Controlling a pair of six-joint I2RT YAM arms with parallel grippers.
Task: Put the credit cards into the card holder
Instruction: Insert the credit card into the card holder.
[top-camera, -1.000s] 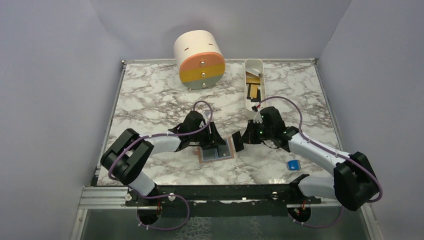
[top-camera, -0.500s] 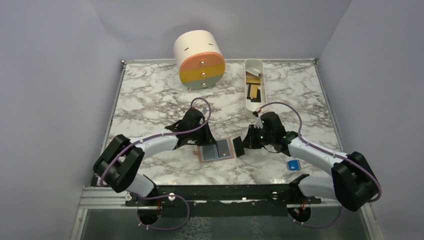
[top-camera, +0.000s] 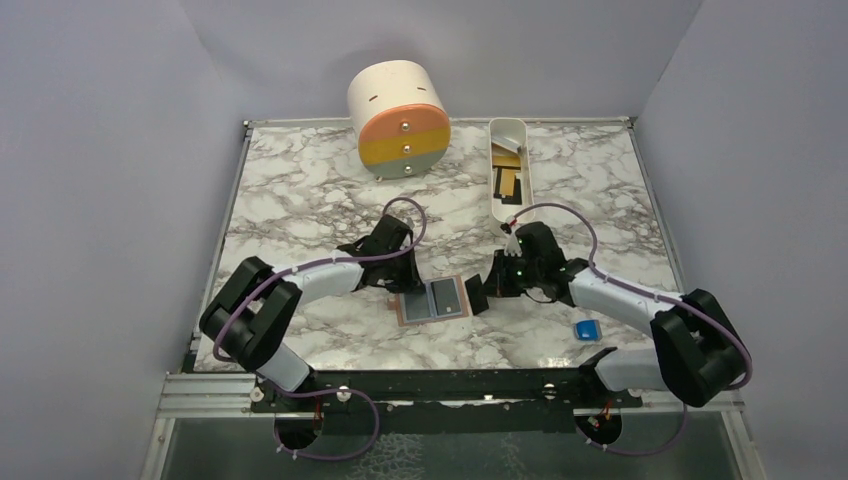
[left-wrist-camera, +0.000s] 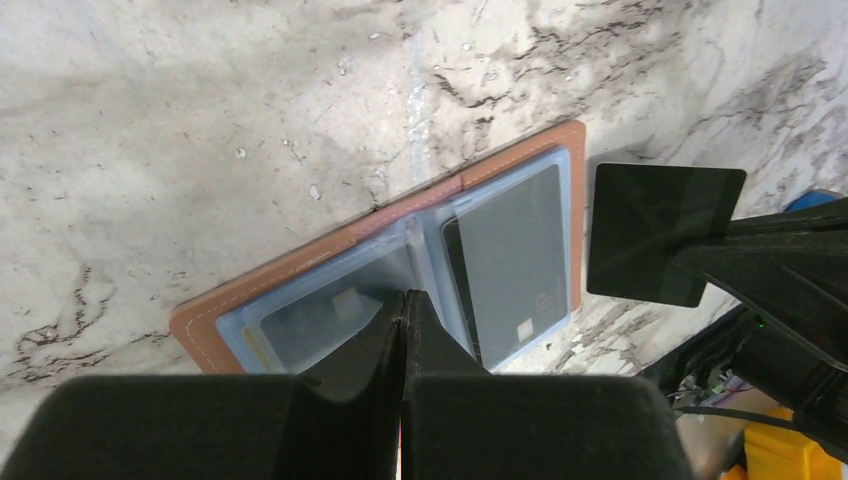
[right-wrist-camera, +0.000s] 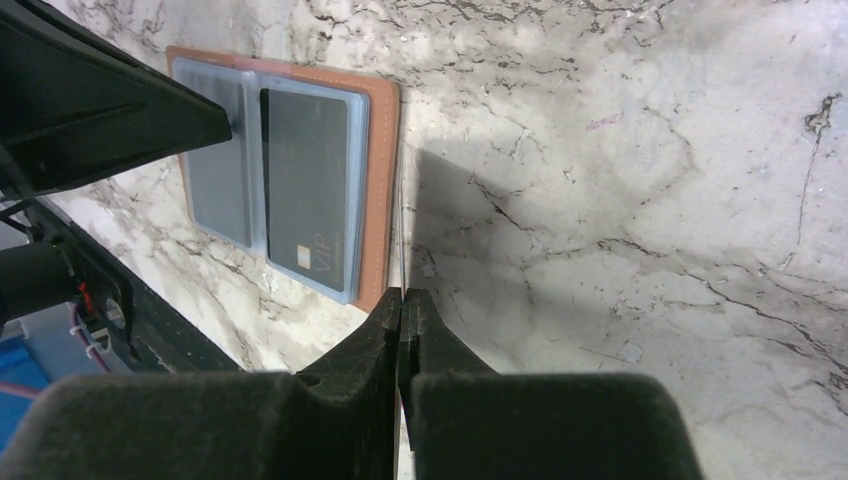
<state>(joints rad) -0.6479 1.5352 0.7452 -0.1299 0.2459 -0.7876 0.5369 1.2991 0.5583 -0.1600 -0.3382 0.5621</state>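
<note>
- The bench (top-camera: 300, 190) has a white marble-look top with grey veining all over.
- Plain pale lavender-grey walls box it in: back wall (top-camera: 450, 40) at 12 o'clock, left wall (top-camera: 100, 200) at 9, right wall (top-camera: 760, 150) at 3.
- A round cream drawer unit (top-camera: 398, 118) with orange, yellow and grey-green fronts sits at 12 o'clock.
- An aluminium rail (top-camera: 200, 395) runs along the 6 o'clock edge.
- The light's soft and even, with only faint shadows.
</note>
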